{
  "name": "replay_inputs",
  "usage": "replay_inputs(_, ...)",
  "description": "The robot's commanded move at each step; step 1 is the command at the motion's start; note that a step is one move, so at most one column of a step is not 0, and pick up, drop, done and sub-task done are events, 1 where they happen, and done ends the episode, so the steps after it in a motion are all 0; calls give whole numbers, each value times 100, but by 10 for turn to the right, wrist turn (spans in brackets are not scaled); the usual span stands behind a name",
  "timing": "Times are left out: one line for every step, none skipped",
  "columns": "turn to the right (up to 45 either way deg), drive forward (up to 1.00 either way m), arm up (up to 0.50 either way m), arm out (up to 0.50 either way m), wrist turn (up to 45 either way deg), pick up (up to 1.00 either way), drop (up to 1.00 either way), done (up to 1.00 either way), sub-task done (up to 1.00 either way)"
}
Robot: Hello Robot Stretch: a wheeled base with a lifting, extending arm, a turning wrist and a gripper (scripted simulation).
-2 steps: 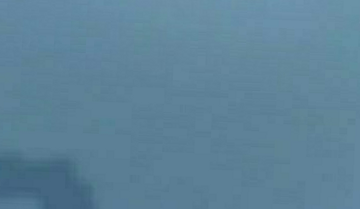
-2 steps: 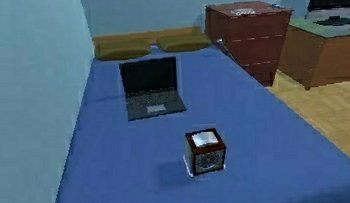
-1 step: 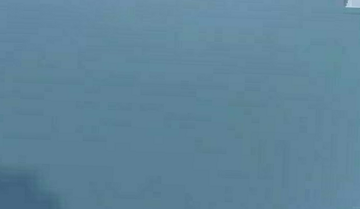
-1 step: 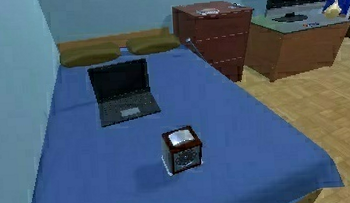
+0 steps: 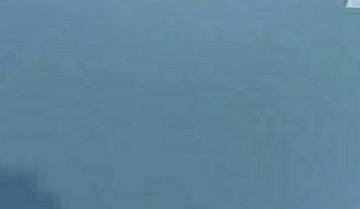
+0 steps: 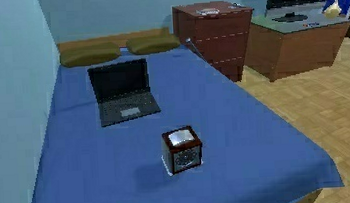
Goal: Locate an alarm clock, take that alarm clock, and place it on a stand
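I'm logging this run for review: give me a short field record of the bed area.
target: alarm clock, upright on the bed
also on bed: open laptop, farther up, apart from the clock
head of bed: two olive pillows
beyond bed: reddish dresser, low wooden cabinet beside it
forward view: plain blue wall

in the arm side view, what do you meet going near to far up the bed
alarm clock -> laptop -> pillows
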Motion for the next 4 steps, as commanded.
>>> replay_inputs(0, 0, 18, 0, 0, 0, 0, 0, 0)
replay_inputs(0, 0, 0, 30, 0, 0, 0, 0, 0)
replay_inputs(0, 0, 0, 0, 450, 0, 0, 0, 0)
replay_inputs(0, 0, 0, 0, 450, 0, 0, 0, 0)
